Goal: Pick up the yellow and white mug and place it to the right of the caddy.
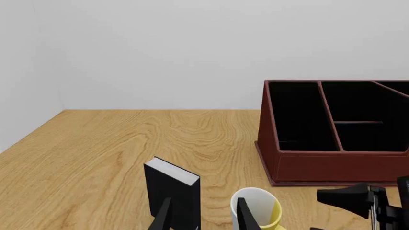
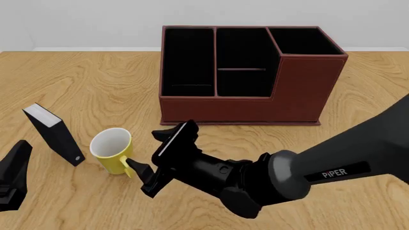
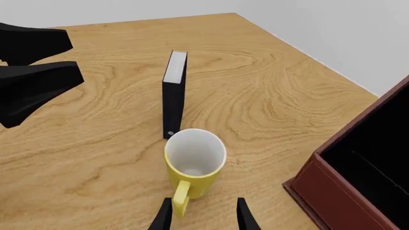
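Front view: right gripper (image 2: 155, 162) spread around yellow and white mug (image 2: 112, 150) handle; bare tabletop around.

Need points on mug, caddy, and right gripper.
yellow and white mug (image 2: 110, 143), front view, on the white inside just below the rim.
caddy (image 2: 249, 101), front view, on its red-brown front wall.
right gripper (image 3: 203, 216), right wrist view, midway between the fingertips, which straddle the mug's handle.
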`<state>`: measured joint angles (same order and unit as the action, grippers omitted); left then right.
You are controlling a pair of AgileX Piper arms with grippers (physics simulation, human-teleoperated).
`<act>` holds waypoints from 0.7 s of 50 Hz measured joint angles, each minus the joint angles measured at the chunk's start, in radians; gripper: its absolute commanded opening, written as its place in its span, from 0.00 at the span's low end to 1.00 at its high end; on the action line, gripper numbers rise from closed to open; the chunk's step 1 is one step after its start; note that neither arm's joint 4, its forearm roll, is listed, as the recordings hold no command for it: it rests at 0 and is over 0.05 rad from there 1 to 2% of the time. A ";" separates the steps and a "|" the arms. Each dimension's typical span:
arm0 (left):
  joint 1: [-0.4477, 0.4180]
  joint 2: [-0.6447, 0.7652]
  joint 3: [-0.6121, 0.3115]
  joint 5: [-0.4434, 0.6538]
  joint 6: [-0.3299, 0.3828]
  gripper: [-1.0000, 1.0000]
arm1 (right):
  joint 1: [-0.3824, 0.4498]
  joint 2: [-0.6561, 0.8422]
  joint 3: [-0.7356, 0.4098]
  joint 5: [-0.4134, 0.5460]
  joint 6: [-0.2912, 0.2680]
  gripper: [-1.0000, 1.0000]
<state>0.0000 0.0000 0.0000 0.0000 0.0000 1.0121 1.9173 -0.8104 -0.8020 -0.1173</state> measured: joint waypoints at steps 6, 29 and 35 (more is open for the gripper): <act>0.000 0.000 0.000 0.000 0.000 1.00 | 0.004 0.018 -0.019 0.006 0.005 1.00; 0.000 0.000 0.000 0.000 0.000 1.00 | 0.026 0.078 -0.079 0.020 0.020 1.00; 0.000 0.000 0.000 0.000 0.000 1.00 | 0.028 0.093 -0.089 0.020 0.023 1.00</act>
<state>0.0000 0.0000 0.0000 0.0000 0.0000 1.0400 2.0102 -0.8996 -0.7821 -0.0939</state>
